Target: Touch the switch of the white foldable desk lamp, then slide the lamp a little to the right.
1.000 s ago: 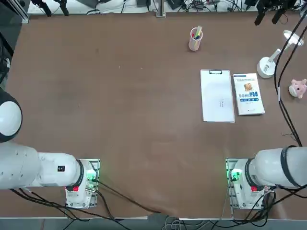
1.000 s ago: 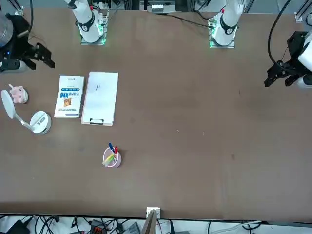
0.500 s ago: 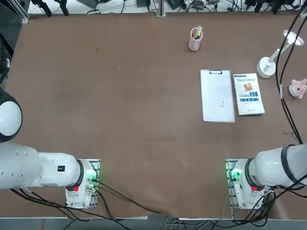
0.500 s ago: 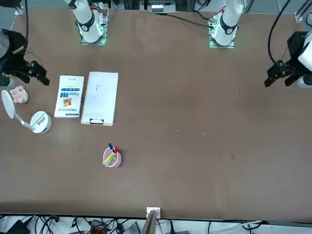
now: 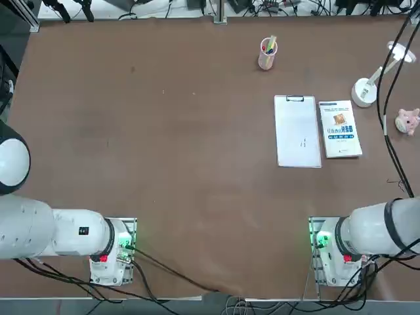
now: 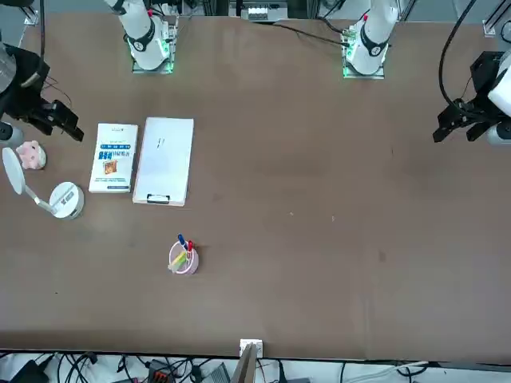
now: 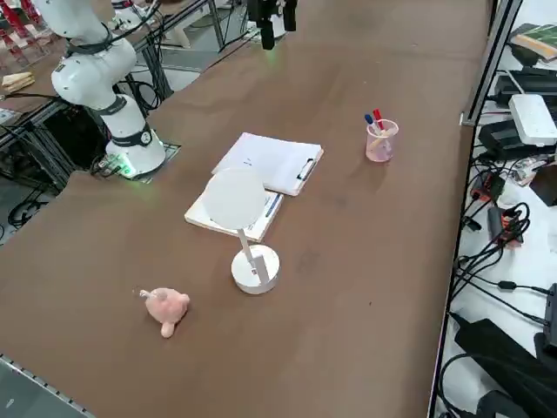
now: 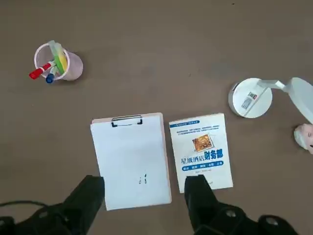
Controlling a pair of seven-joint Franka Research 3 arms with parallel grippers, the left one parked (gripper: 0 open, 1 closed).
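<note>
Brown matte counter [image 5: 164,151], broad, mostly bare; cables and power strips crowd the floor beyond its far edge and along the right side. One white lamp [image 7: 248,233] near the counter's right edge on the robot's side: round disc base [image 5: 364,92] flat on the surface, thin arm slanting up from it, flat pale head [image 5: 400,52] held above and out past the base toward the edge; a small label shows on the base in the wrist view. Counted: one lamp, one white clipboard [image 5: 297,130], one blue-and-white book [image 5: 340,128] just beside the clipboard, one pink cup [image 5: 267,53] holding a few markers, one small pink pig toy [image 5: 407,121] near the lamp's base. Lamp base sits just past the book's far corner, apart from it. Cup well apart from the rest, farther out across the counter. Right tool [image 8: 144,198] hangs high over the near ends of clipboard and book, its two dark fingers [image 8: 200,196] spread wide apart, nothing between them, touching nothing; lamp well clear of it.
</note>
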